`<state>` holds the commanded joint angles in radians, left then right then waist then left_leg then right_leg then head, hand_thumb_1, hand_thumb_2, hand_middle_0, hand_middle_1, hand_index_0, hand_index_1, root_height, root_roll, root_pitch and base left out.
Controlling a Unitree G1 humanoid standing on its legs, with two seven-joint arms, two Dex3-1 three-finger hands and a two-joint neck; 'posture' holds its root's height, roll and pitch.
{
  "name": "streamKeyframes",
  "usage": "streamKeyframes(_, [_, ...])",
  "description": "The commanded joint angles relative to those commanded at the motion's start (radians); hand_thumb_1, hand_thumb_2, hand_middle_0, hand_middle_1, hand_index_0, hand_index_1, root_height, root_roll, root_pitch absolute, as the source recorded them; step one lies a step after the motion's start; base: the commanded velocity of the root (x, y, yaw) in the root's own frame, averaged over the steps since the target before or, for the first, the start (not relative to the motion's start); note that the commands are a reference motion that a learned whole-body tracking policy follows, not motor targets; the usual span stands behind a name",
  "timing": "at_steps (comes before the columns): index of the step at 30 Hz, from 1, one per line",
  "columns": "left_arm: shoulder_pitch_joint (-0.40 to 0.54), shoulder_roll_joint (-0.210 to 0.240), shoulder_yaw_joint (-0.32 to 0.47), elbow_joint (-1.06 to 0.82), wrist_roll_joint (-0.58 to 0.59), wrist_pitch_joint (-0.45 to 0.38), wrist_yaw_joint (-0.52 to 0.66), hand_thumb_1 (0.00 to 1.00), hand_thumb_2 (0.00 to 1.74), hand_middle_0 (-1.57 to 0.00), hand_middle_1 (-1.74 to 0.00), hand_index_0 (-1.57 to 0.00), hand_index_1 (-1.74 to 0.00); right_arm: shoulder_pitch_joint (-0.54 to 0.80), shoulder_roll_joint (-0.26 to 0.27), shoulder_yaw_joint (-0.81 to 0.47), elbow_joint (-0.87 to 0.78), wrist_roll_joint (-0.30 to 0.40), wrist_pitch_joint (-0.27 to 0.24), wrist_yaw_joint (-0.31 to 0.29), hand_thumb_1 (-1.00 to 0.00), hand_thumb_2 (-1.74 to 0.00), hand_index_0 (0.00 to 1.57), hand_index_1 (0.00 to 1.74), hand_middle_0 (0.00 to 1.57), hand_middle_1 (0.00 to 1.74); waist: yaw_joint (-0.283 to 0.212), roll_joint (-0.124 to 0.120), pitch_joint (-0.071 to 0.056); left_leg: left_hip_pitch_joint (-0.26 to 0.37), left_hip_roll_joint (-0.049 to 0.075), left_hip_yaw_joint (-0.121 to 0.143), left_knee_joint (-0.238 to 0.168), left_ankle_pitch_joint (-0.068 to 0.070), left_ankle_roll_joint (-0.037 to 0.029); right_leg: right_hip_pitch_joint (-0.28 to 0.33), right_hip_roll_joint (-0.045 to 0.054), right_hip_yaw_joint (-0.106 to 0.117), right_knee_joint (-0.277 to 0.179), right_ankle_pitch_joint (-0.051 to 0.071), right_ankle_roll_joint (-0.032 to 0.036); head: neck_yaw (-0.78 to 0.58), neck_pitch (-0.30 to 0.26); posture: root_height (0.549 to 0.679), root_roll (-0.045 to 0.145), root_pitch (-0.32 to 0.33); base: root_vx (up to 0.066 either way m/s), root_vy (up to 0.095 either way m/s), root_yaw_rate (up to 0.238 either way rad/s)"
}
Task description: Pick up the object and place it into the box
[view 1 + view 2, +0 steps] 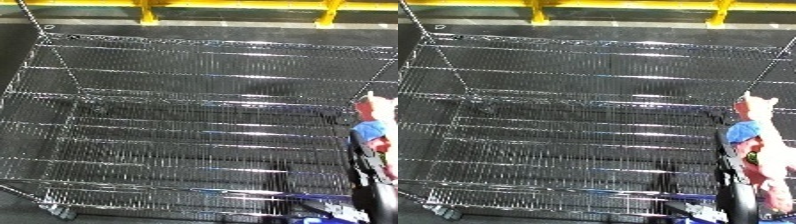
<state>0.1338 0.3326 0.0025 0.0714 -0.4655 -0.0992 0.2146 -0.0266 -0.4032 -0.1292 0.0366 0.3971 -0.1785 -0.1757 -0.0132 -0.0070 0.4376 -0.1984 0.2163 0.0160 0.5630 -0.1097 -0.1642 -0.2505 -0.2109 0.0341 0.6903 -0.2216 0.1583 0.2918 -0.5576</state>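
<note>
A pink plush toy (764,150) with a blue patch hangs at the right edge, over the right side of the wire bin (576,115). My right hand (732,176) comes up from the lower right, its black fingers curled along the toy's left side and holding it above the bin's mesh. The toy's lower part is cut off by the view's edge. The large chrome wire bin fills most of both views, and nothing lies on its mesh floor. My left hand shows in no view.
A yellow rail (178,5) runs across the dark floor beyond the bin's far wall. A small blue and white object (700,212) shows at the bin's near right corner. A caster wheel (55,210) sits at the near left corner.
</note>
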Motion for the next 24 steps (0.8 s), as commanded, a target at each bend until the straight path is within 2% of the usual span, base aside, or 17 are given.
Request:
streamKeyframes(5, [0.016,-0.003,0.008,-0.009,-0.016,-0.002,0.003,1.00,1.74,-1.57,-1.74,-1.57,-1.74,-0.003,-0.020,-0.038,0.013,-0.028,0.005,-0.021,0.00,0.00,0.00,0.00,0.00,0.00,-0.009,0.000,0.001,-0.001,0.004,0.006,0.002,-0.001,-0.0006,-0.007,0.0030,0.006,0.000,0.002,-0.0009,0.154,-0.003,0.636,0.044,-0.178,0.007,-0.022,-0.066])
streamKeyframes(11, [0.029,0.004,0.010,-0.019,-0.040,0.000,0.000,1.00,1.74,-1.57,-1.74,-1.57,-1.74,-0.020,-0.067,-0.092,0.060,-0.061,0.016,-0.057,0.00,0.00,0.00,0.00,0.00,0.00,-0.016,0.005,0.003,-0.008,0.007,0.009,0.006,0.002,-0.0031,-0.018,0.0017,0.013,0.001,0.005,-0.0029,0.308,-0.004,0.635,0.046,-0.177,0.008,-0.034,-0.025])
streamKeyframes(24, [0.033,0.058,-0.044,-0.031,-0.073,-0.008,-0.022,1.00,1.74,-1.57,-1.74,-1.57,-1.74,-0.120,-0.283,-0.127,0.255,-0.088,0.058,-0.085,0.00,0.00,0.00,0.00,0.00,0.00,-0.017,0.042,0.009,-0.020,0.006,0.013,0.010,0.008,-0.0097,-0.052,-0.0099,0.021,0.018,0.012,0.0004,0.564,0.002,0.631,0.053,-0.174,0.010,-0.033,-0.008])
